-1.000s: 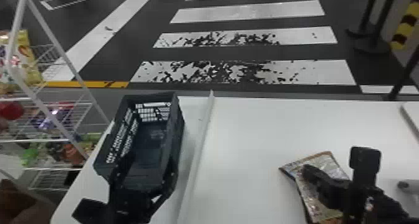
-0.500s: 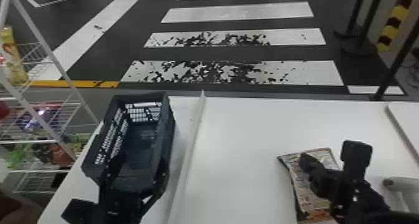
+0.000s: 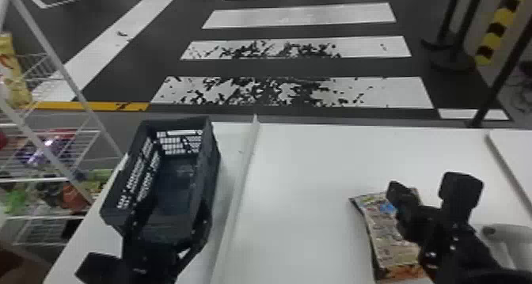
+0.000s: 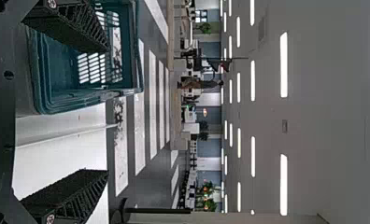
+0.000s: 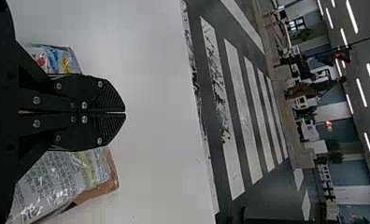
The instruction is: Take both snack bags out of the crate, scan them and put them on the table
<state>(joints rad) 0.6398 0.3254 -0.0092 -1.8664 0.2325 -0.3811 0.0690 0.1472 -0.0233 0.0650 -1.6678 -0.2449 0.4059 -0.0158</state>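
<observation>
Over the near end of the dark crate, my left gripper stands open; the crate is empty. The left wrist view has this left gripper with its fingers wide apart beside the crate. A printed snack bag lies on the right part of the table, partly covered by my right gripper. Seen from the right wrist, that gripper is shut with nothing between its fingertips, and bag surfaces show on both sides of it. I cannot tell whether two bags overlap there.
A pale scanner-like device lies right of the right arm. A raised white strip runs along the table beside the crate. Wire shelves with snacks stand at the left, and a panel edge borders the right.
The head view has turned slightly right, shifting the crate leftward in it. My right gripper has moved a little forward over the bag. The left gripper keeps its place by the crate.
</observation>
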